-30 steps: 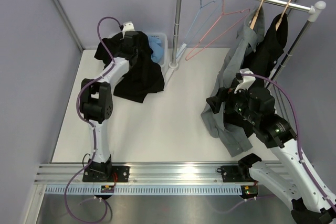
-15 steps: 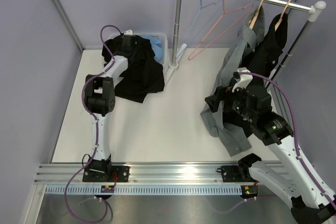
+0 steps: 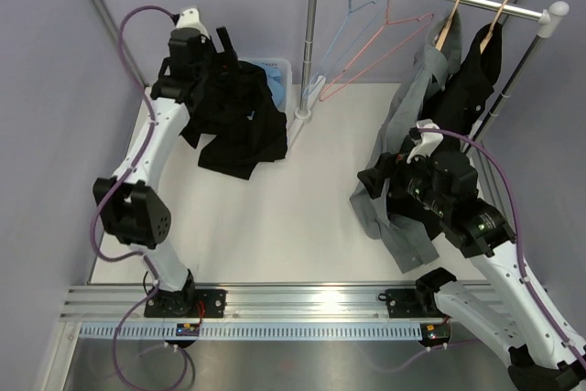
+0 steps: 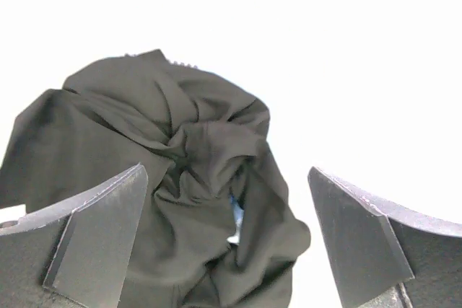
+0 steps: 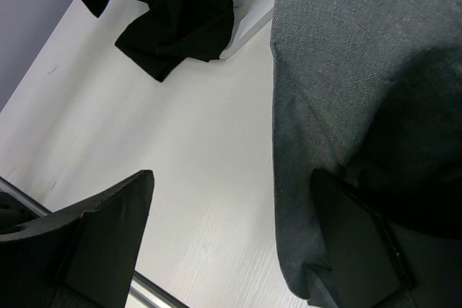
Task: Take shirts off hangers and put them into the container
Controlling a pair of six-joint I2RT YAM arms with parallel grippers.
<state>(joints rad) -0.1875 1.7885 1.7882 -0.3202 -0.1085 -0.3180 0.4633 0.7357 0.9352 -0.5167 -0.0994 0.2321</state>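
Currently L gripper (image 4: 226, 169) spread wide, empty, above crumpled black button shirt (image 4: 180, 178). Shirt is heaped over rim of shallow white plastic basket (image 3: 287, 75), part spilling onto white table (image 3: 275, 217). R gripper (image 5: 231, 174) wide too, holding nothing, just beside hanging grey collared shirt (image 5: 346, 70).

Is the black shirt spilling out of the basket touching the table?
Touching. The right wrist view shows the black shirt lying crumpled, its edge flat on the table.
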